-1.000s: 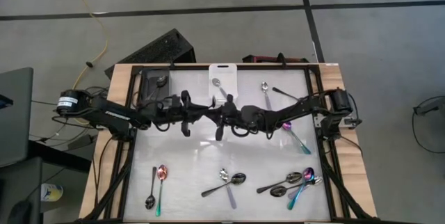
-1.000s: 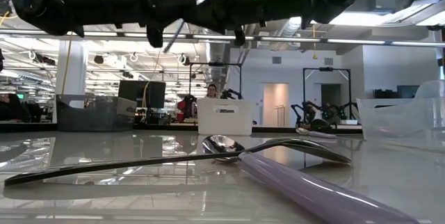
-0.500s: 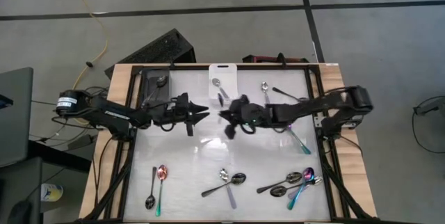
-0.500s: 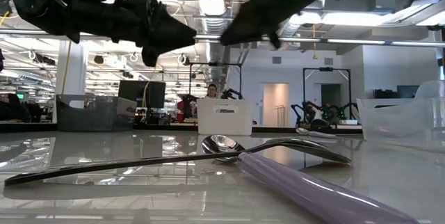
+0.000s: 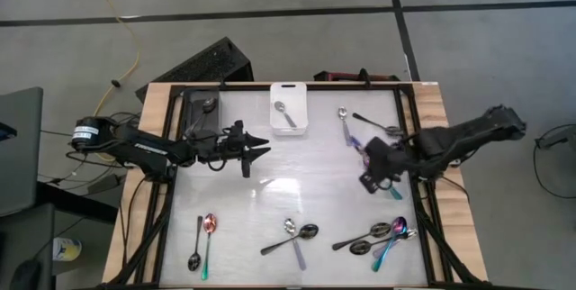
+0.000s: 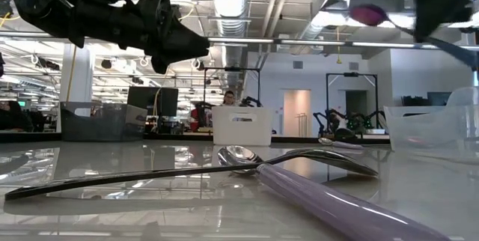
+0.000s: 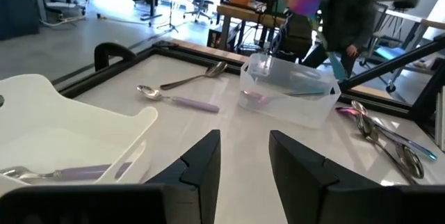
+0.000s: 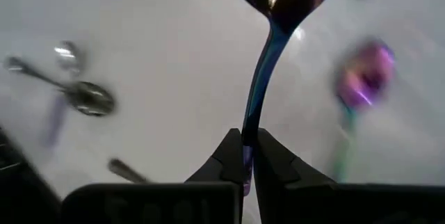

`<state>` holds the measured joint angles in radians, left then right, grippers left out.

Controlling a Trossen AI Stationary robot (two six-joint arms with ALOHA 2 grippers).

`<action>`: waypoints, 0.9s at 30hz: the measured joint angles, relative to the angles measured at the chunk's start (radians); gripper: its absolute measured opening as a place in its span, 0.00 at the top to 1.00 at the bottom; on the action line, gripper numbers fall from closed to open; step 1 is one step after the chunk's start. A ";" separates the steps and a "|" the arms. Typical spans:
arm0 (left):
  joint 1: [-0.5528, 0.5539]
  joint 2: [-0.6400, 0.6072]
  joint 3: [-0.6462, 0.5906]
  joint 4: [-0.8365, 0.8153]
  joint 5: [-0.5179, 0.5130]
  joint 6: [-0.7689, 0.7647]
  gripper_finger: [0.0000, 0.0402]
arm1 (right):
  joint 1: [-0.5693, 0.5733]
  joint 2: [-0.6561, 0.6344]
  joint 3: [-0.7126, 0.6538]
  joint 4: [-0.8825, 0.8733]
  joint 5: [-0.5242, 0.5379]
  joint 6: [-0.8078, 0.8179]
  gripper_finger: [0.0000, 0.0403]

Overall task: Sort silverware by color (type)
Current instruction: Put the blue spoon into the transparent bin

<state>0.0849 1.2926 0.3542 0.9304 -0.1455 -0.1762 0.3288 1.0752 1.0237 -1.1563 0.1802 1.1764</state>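
Silverware is lying scattered across the table (image 5: 270,182), and one rainbow spoon (image 8: 268,36) is riding in my right gripper (image 8: 248,156), whose fingers are clamped together on its slim teal handle while the purple bowl is hanging far out ahead. In the high view my right gripper (image 5: 376,166) is hovering above the table's right side, near the rainbow spoon (image 5: 389,185) lying by the right frame. My left gripper (image 7: 243,151) is waiting with fingers apart and empty, just beside the white bin (image 5: 290,108) holding one silver spoon (image 5: 283,113).

Risk, as I am judging it: I am pinching only the narrow handle, so the spoon could pivot or slip out, dropping among the mixed spoons (image 5: 378,236) heaped at the near right. Releasing from this height could also make it bounce out of the clear bin (image 7: 290,97).

In the low view my right gripper is cut off by the picture's edge. The clear bin is hard to make out from above, and the dark bin's (image 5: 200,110) contents are partly hidden by my left arm.
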 joint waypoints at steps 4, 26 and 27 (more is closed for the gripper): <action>0.000 0.000 0.000 0.003 0.000 -0.001 0.73 | 0.049 -0.013 -0.005 -0.167 -0.001 0.151 0.92; 0.000 0.000 0.000 0.004 -0.001 -0.037 0.73 | 0.001 -0.003 -0.199 -0.126 -0.159 0.159 0.92; 0.000 0.000 0.000 0.004 -0.001 -0.038 0.73 | 0.001 -0.003 -0.199 -0.126 -0.160 0.158 0.92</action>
<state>0.0849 1.2926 0.3542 0.9341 -0.1466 -0.2138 0.3302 1.0721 0.8246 -1.2823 0.0204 1.3347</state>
